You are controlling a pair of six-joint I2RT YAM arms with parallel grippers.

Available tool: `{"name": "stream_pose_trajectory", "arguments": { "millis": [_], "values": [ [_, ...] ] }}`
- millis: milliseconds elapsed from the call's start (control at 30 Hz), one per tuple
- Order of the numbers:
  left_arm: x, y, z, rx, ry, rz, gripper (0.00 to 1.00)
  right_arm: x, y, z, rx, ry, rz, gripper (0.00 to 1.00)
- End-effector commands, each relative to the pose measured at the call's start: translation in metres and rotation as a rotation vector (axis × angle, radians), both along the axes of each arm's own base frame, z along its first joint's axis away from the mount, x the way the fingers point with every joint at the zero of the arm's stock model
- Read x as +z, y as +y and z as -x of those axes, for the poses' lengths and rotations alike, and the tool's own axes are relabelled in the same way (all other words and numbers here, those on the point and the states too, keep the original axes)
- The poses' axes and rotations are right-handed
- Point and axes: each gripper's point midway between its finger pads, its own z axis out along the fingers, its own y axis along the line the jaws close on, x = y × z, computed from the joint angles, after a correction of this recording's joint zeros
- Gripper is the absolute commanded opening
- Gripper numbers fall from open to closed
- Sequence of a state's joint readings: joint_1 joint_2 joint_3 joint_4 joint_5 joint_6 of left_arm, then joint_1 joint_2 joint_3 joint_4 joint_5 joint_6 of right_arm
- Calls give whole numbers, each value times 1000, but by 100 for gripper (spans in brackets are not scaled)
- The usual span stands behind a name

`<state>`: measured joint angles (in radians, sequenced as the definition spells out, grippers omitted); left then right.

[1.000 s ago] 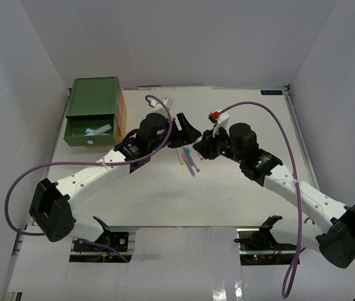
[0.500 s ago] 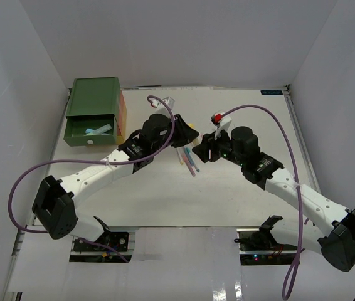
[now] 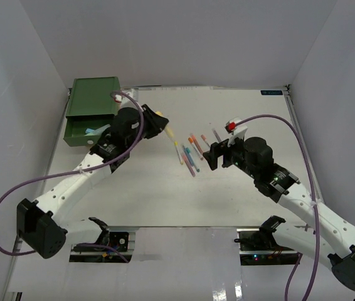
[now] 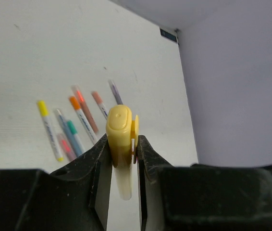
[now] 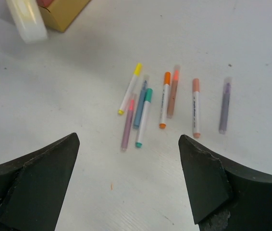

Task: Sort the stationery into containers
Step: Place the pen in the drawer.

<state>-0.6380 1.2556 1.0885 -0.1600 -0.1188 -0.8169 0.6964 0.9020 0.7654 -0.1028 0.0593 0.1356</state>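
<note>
Nearest you, at the lower right of the overhead view, your right hand (image 3: 210,155) hangs released, jaws wide and holding nothing. Just beyond its fingertips the loose pens (image 5: 143,118) lie on the worktop (image 3: 152,194). Eight show in the right wrist view, the left four bunched together, the right four more spread out. Leave that hand where it is for now. It would do best to wait clear of the other arm's path.

Further up and left, your left hand (image 3: 155,120) is clenched on a yellow marker (image 4: 119,127). It is pinched between both fingers near its capped end, off the worktop, with its length running along the jaws.

Farthest, in the upper left corner, stands the drawer stack (image 3: 94,96). Its green drawer (image 3: 77,132) is pulled out, with a blue pen (image 3: 96,130) already lying inside. The lower drawers are hard to make out from above, so I cannot tell whether they are open.

The step looks like carrying the marker to a drawer. Swing left high enough to clear the drawer's front wall. Turn your wrist so the marker lies along the drawer's length, then come down inside the rim. Let go low, or it may bounce out or land across the edge.
</note>
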Motion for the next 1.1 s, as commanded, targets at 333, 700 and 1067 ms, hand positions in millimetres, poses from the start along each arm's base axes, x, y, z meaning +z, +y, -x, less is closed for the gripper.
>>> {"name": "stream_pose_trajectory", "arguments": {
  "millis": [333, 700, 1067],
  "values": [
    [50, 229, -27, 511, -60, -45, 21, -15, -49, 16, -115, -82, 69, 90],
    [8, 287, -46, 592, 34, 58, 29, -24, -50, 17, -111, -72, 87, 90],
    [-7, 293, -44, 612, 92, 43, 60, -27, -50, 17, -108, -68, 94, 90]
  ]
}}
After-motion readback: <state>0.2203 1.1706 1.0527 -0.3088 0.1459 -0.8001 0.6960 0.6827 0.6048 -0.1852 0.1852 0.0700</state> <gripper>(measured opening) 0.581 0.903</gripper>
